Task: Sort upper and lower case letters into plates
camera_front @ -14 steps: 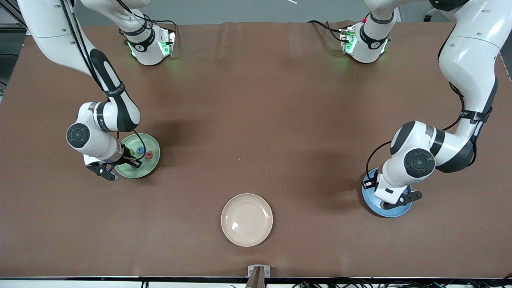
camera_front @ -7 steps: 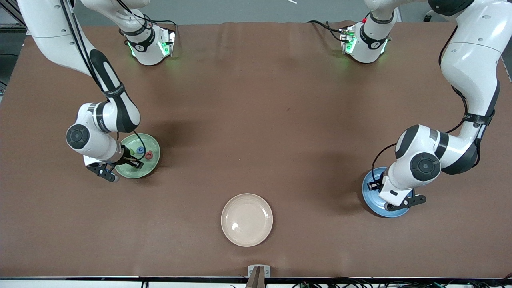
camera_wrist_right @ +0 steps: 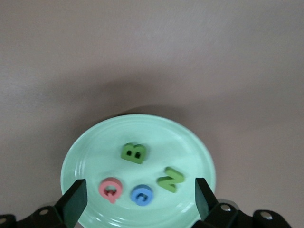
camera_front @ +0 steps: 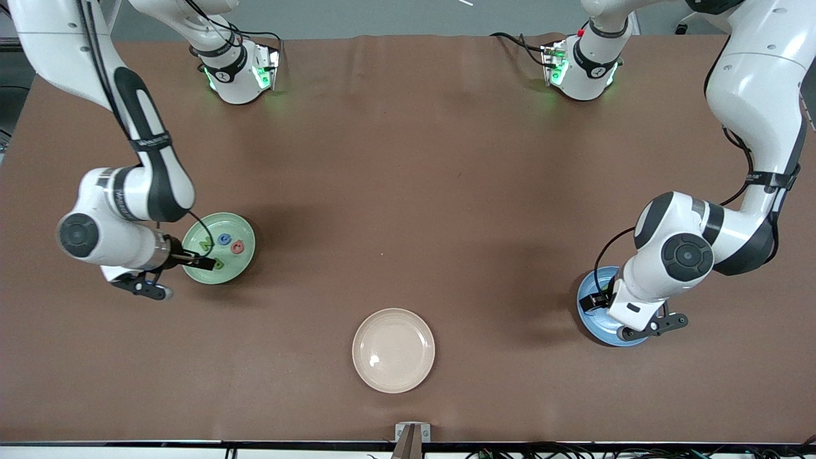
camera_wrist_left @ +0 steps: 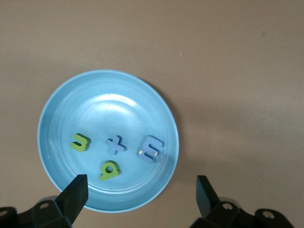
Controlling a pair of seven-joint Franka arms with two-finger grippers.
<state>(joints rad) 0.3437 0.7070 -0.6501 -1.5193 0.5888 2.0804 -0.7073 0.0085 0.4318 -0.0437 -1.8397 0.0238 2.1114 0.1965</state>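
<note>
The cream-beige plate (camera_front: 393, 350) sits empty near the front edge of the brown table (camera_front: 408, 191), and everything else is placed from it. The pale green plate (camera_front: 220, 248) lies farther from the front camera than that plate, toward the right arm's end of the table; it holds a green B (camera_wrist_right: 133, 152), a green N (camera_wrist_right: 170, 179), a pink Q (camera_wrist_right: 111, 189) and a blue G (camera_wrist_right: 141, 195). The right gripper (camera_wrist_right: 137, 204) hangs over the green plate's edge, fingers spread wide and holding nothing. The blue plate (camera_wrist_left: 61, 114) lies toward the left arm's end, slightly farther from the camera than the cream-beige plate, with four small letters in it: two green ones (camera_wrist_left: 80, 141) (camera_wrist_left: 109, 170) and two pale blue ones (camera_wrist_left: 115, 145) (camera_wrist_left: 151, 148). The left gripper (camera_wrist_left: 141, 197) hovers over its rim, likewise spread apart and empty.
</note>
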